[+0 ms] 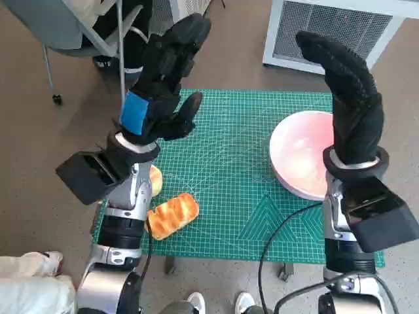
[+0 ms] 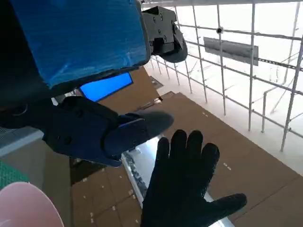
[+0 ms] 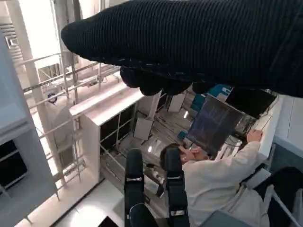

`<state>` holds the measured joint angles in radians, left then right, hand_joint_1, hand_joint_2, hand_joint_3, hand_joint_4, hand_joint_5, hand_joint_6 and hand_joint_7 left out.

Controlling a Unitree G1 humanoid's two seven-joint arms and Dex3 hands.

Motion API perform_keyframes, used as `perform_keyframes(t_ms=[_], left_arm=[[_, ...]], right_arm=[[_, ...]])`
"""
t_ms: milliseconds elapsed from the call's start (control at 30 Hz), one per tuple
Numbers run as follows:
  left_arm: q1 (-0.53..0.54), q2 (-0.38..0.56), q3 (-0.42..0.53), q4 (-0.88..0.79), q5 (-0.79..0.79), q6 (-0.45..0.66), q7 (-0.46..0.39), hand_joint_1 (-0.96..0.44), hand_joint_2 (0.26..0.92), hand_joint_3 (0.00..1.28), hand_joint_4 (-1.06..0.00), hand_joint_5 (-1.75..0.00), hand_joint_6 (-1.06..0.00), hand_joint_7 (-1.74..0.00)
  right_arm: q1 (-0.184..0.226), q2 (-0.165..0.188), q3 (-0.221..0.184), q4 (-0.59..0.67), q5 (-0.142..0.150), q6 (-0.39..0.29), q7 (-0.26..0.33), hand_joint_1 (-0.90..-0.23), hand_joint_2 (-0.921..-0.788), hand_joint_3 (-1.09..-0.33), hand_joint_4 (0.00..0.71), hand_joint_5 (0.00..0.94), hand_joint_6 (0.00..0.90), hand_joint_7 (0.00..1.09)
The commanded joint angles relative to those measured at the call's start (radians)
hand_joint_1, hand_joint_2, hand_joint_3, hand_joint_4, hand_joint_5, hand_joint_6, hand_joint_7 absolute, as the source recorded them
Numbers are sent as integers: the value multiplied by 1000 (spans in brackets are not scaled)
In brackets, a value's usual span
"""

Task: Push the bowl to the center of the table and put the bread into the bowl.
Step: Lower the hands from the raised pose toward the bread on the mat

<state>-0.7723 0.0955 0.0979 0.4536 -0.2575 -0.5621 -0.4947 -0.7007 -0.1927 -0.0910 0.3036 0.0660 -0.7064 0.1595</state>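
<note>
Plainly we see one glossy pink bowl (image 1: 300, 157) at the mat's right edge, one golden ridged bread (image 1: 172, 214), left hand (image 1: 163, 85) and right hand (image 1: 350, 98) raised, fingers apart, empty.

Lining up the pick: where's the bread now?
Head view: the bread lies near the green mat's front-left corner, beside the left forearm, well apart from the pink bowl.

No legible text, labels or nos. anywhere (mat markings too small to read).
</note>
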Motion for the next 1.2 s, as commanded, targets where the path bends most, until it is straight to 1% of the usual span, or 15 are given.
perform_keyframes(t_ms=[33,267,600,733,800,900,1000,1067,1133,1167,1200], left_arm=[[-16,5,1,-3,-11,10,-2,-356,862,656,1,-243,1,-611],[-13,3,1,-1,-12,13,-3,-350,862,656,1,-236,1,-605],[-9,-1,0,-3,-12,13,-2,-353,861,657,1,-235,1,-604],[-8,-4,-2,-3,-13,14,-2,-353,861,658,1,-232,1,-602],[-7,-6,-3,-3,-13,16,-2,-349,860,658,1,-230,1,-600],[-5,-7,-3,-5,-13,18,-2,-346,860,657,1,-229,1,-598],[-4,-5,-2,-5,-15,21,-4,-345,859,657,1,-229,1,-598],[-3,-6,-2,-7,-16,23,-4,-345,859,657,1,-230,1,-598],[-2,-5,-1,-6,-19,24,-6,-347,857,656,1,-230,1,-598],[-2,-5,-1,-7,-20,24,-6,-348,857,656,1,-230,1,-598],[-1,-4,-1,-7,-20,24,-6,-349,857,655,1,-230,1,-598]], right_arm=[[23,2,4,5,1,11,6,-588,-921,-715,278,6,22,677],[26,0,4,9,10,6,13,-586,-921,-715,285,9,22,679],[32,-3,4,4,13,6,19,-573,-921,-716,286,9,22,680],[36,-10,-2,9,22,4,26,-567,-921,-717,286,8,21,679],[41,-18,-9,10,32,1,33,-565,-921,-716,286,8,19,678],[51,-33,-25,16,50,-4,47,-564,-921,-716,287,8,18,676],[68,-73,-65,47,87,-27,71,-565,-921,-713,288,8,20,672],[75,-91,-87,69,104,-42,81,-566,-921,-711,288,8,22,668],[85,-119,-130,121,102,-67,64,-572,-921,-703,289,6,48,623],[87,-127,-141,137,102,-76,59,-574,-921,-702,289,5,54,613],[88,-137,-158,162,94,-87,44,-576,-921,-699,289,4,63,598]])
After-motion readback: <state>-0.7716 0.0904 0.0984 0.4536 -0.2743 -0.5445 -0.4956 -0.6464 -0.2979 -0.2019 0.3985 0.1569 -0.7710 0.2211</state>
